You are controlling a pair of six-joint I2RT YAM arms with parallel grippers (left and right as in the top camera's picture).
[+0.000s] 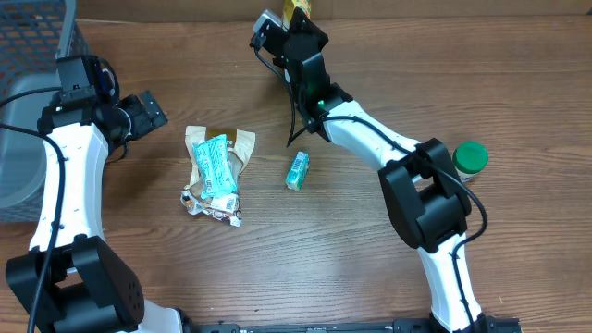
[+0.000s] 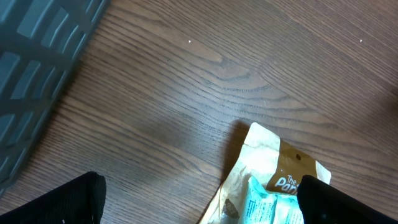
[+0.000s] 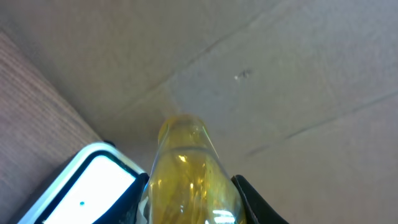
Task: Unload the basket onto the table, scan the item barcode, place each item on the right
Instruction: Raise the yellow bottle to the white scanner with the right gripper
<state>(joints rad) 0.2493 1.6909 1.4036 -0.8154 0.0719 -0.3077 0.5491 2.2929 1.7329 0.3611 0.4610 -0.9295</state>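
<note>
Yellow bottle [image 3: 185,177] pinched in our right gripper [image 3: 189,190], left gripper [image 2: 199,202] spread wide.
We'd roll it slowly till the barcode faces the scanner [image 3: 87,183].

You have two robot arms at one counter [image 1: 324,264]: one left arm [image 1: 69,166] and one right arm [image 1: 365,129]. Among the loose things you can count one yellow bottle [image 3: 186,180], one white scanner [image 3: 87,186], one small teal box [image 1: 297,171] and one green-lidded jar [image 1: 470,157]. The snack packaging comes to three pieces: one tan pouch [image 1: 242,143], one teal wrapper [image 1: 215,165] and one small crumpled wrapper [image 1: 211,207]. There is one grey mesh basket [image 1: 37,28] too.
</note>
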